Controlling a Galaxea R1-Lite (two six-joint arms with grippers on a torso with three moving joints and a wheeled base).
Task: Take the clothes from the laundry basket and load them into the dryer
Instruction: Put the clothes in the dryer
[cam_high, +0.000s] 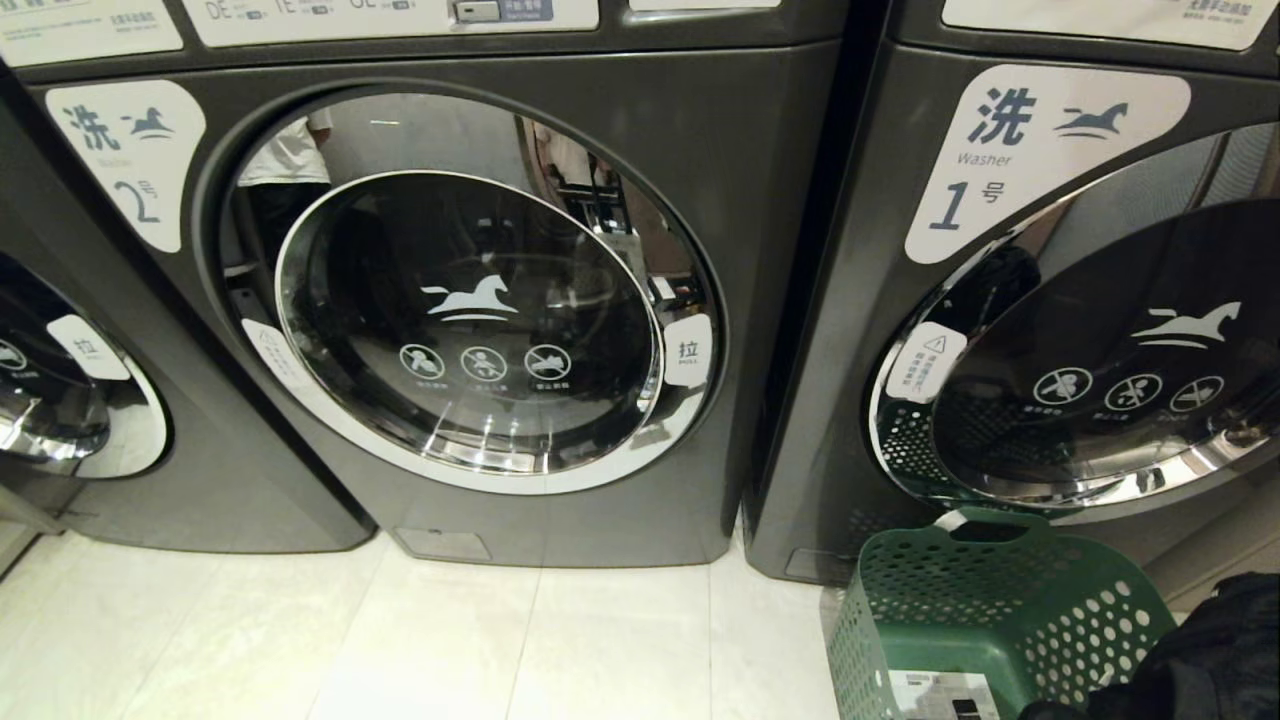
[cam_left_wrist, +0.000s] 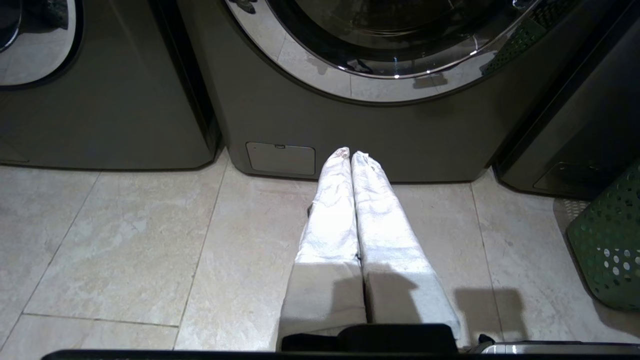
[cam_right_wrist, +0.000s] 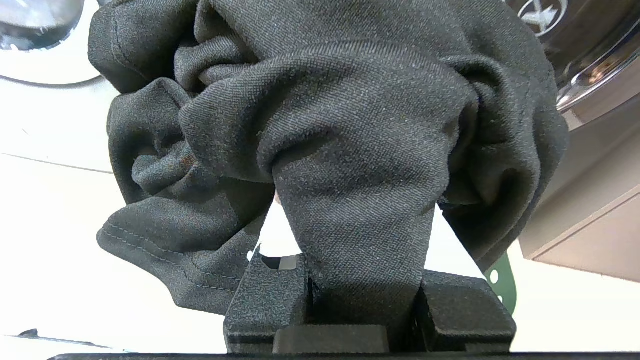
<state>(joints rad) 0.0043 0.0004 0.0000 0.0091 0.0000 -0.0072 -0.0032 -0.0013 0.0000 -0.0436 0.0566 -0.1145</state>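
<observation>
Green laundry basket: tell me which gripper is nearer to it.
Right. The right gripper holds a dark garment just above the green laundry basket's rim. The left gripper, fingers together, hangs over the floor tiles well to the basket's side.

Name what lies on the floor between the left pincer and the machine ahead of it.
Nothing: in the left wrist view, bare floor tile runs from the left pincer to the machine.

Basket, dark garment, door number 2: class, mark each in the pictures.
Basket (cam_high: 960, 590), head view, perforated green side wall.
Dark garment (cam_right_wrist: 350, 125), right wrist view, bunched fabric above the right gripper.
Door number 2 (cam_high: 470, 330), head view, middle of its glass.
</observation>
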